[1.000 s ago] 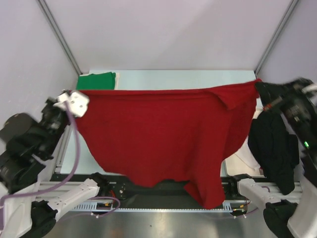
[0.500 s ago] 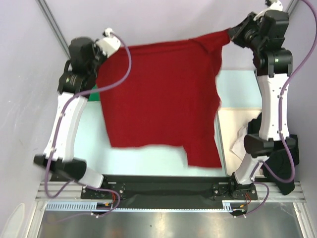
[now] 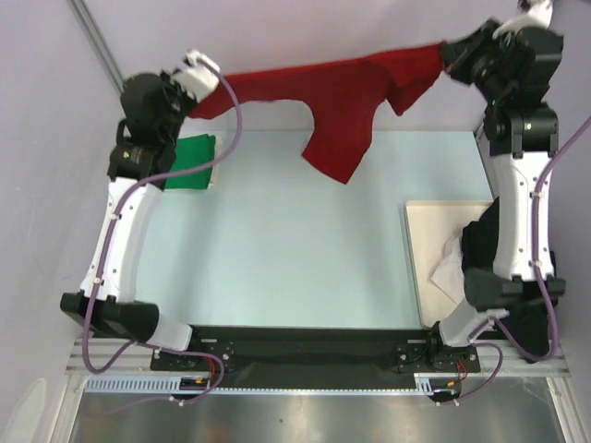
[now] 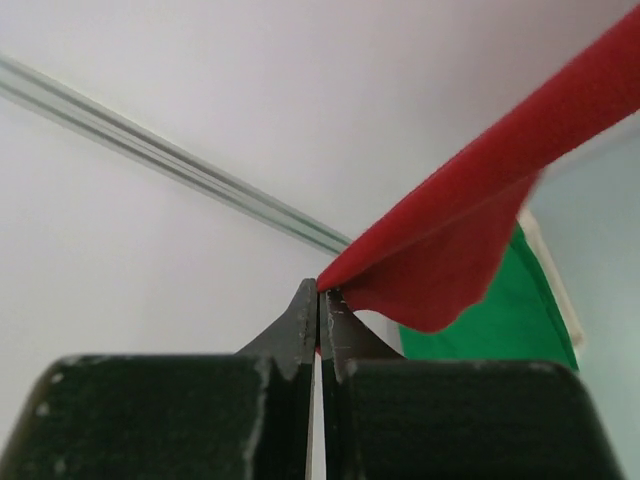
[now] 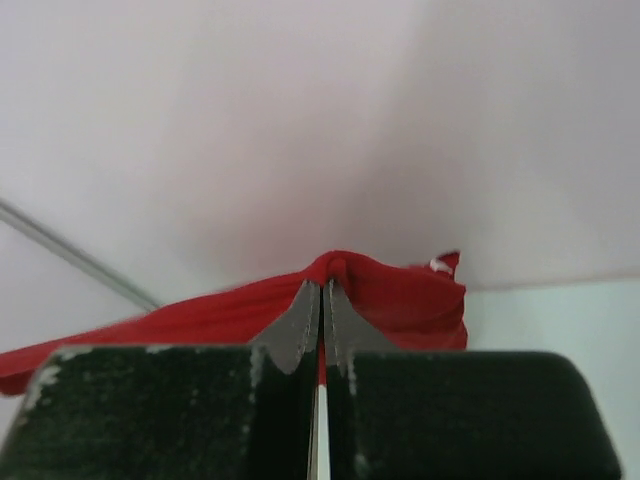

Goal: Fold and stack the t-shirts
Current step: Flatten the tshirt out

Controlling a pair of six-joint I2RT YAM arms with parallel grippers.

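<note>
Red t-shirt (image 3: pixel 340 115) aloft over table (image 3: pixel 305 245)

Tee A (image 3: pixel 342 92) strung over far edge of table (image 3: pixel 295 240), betw L gripper (image 3: pixel 208 95) (far left) & R gripper (image 3: pixel 449 53) (far right). Tee B (image 3: pixel 189 149) on table far left, under L gripper. Board (image 3: pixel 429 235) at right, garment (image 3: pixel 494 245) on its right edge

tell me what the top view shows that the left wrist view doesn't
Only the top view: the right hand gripping the red t-shirt at its other end, the cream board and the black garment. Only the left wrist view: the left hand up close, pinched shut on the red cloth's edge. Both: the red t-shirt held up in the air and the green t-shirt lying flat.
</note>
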